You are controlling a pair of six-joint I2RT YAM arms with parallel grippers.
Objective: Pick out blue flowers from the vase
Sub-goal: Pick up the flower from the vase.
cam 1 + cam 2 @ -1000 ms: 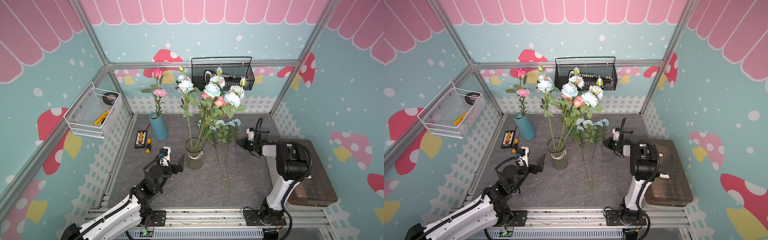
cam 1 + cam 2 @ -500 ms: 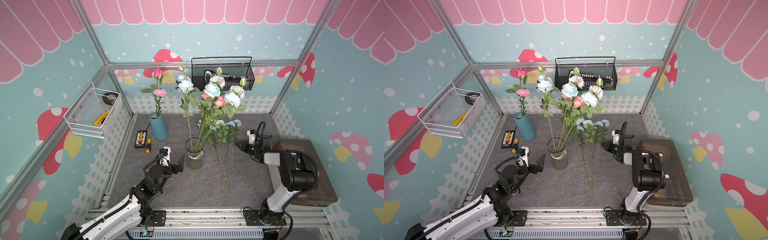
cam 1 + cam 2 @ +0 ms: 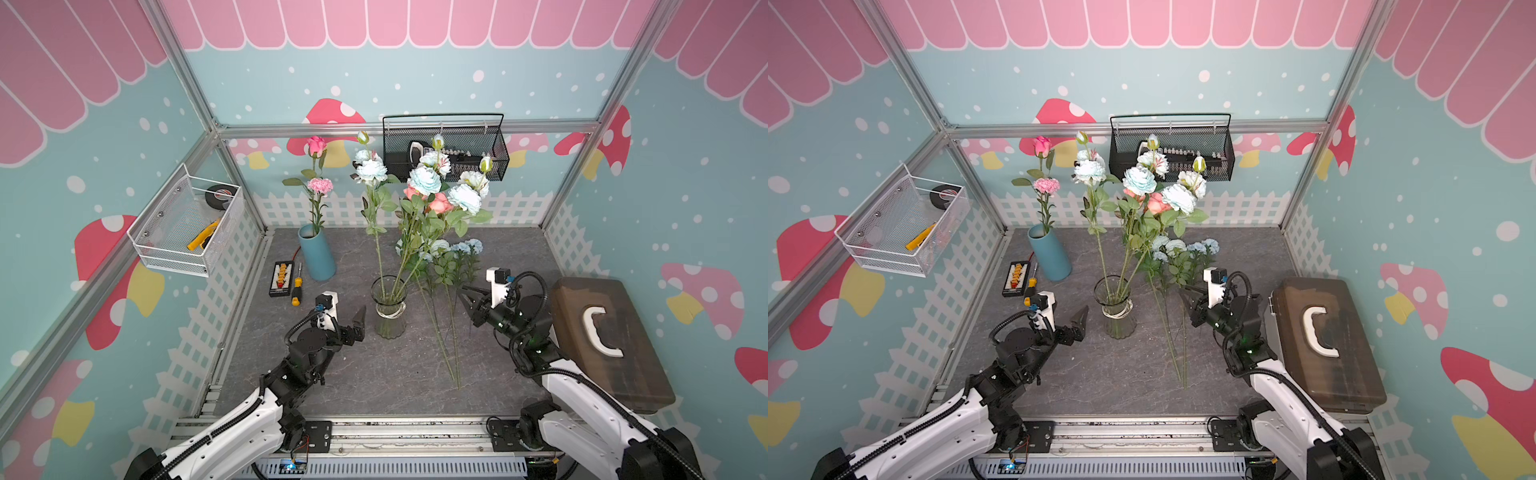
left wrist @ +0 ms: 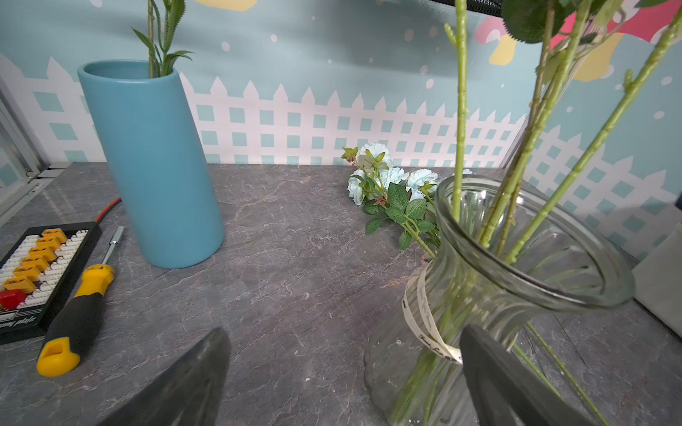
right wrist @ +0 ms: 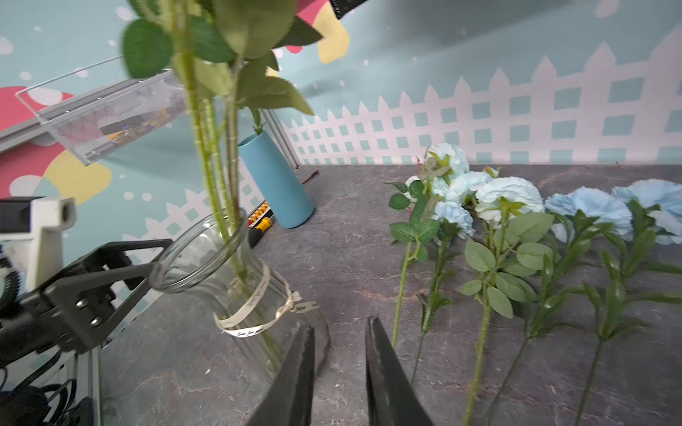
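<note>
The clear glass vase [image 3: 390, 309] [image 4: 516, 280] [image 5: 221, 265] stands mid-table and holds tall stems with pale blue flowers [image 3: 424, 180] [image 3: 1140, 180] and salmon roses [image 3: 440, 203]. Several more blue flowers [image 3: 457, 249] [image 5: 509, 191] [image 4: 376, 173] lie flat on the table to the right of the vase. My left gripper [image 3: 353, 328] [image 4: 343, 332] is wide open just left of the vase's base, holding nothing. My right gripper [image 3: 463, 295] [image 5: 340, 324] hovers at the right side of the lying stems, its jaws a narrow gap apart with nothing between them.
A teal vase [image 3: 316, 257] with pink flowers stands at the back left, a yellow-handled screwdriver [image 3: 296, 286] and a connector box [image 3: 281, 277] beside it. A brown case [image 3: 602, 340] lies at the right edge. A white wire basket [image 3: 187, 224] and a black mesh basket [image 3: 444, 147] hang on the walls.
My right gripper's jaws have parted from shut to a narrow gap, and it has shifted slightly left toward the vase as its arm swung. The left arm has not moved.
</note>
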